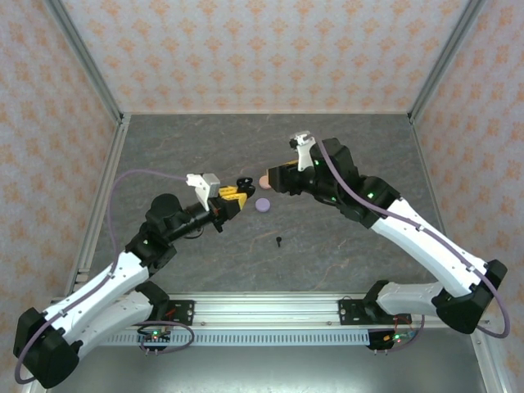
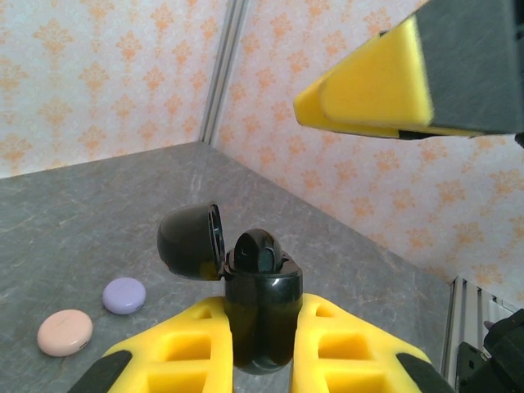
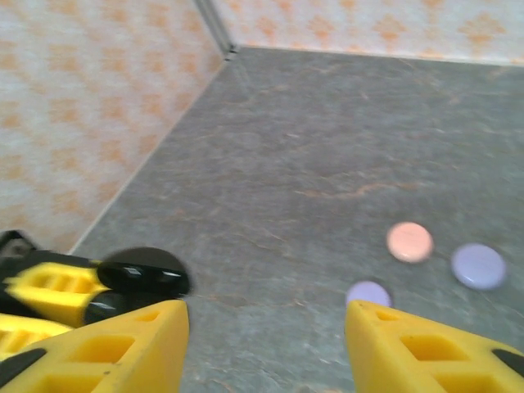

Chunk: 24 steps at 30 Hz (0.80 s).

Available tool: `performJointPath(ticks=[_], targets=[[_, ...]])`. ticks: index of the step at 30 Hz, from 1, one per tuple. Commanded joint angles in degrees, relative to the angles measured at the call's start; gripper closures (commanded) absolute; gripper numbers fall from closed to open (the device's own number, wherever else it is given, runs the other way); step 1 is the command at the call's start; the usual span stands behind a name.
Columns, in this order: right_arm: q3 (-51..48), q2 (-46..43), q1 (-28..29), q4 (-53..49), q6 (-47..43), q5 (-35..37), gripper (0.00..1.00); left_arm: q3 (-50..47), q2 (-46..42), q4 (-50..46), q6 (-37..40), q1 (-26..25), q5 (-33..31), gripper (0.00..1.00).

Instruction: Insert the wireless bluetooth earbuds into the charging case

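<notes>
Gripping the open black case [image 2: 260, 315] at lower centre of frame, left hand [image 2: 262, 309] is clamped on it; one seated earbud [image 2: 258, 250] shows inside. Right hand [image 3: 264, 315] spread, empty. Loose earbud [image 1: 280, 241] lies mid-frame on desk [image 1: 344, 147]: judged not yet inserted.

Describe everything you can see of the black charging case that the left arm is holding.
The black charging case is small, rounded and glossy, and looks like plastic. It stands upright, clamped on both sides between the yellow fingers of the left gripper. Its hinged lid is flipped open and hangs to the left in the left wrist view. What looks like a black earbud pokes up from the open top.
</notes>
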Motion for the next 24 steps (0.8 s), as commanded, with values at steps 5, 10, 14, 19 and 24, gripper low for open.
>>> performJointPath(ticks=[5,10,14,19,24], targets=[[-3.73,7.38,-0.23,-13.94,7.31,7.32,0.46,-3.15,-7.58,-7.32,2.63,-0.55,-4.15,1.00],[-6.93,16.72,0.09,-13.39,10.53,2.91,0.48,-5.13,-11.69,-8.61,3.04,-0.53,-6.19,1.00],[-7.94,23.93,1.45,-11.39,11.71,1.64,0.49,-5.45,-12.99,-9.88,3.90,-0.57,-6.76,1.00],[-6.13,31.50,3.57,-11.90,11.66,2.38,0.50,-5.84,-13.00,-10.18,4.04,-0.54,-6.26,1.00],[-4.75,36.14,4.51,-12.39,11.67,2.38,0.51,-6.58,-13.41,-9.62,3.88,-0.53,-6.10,1.00]])
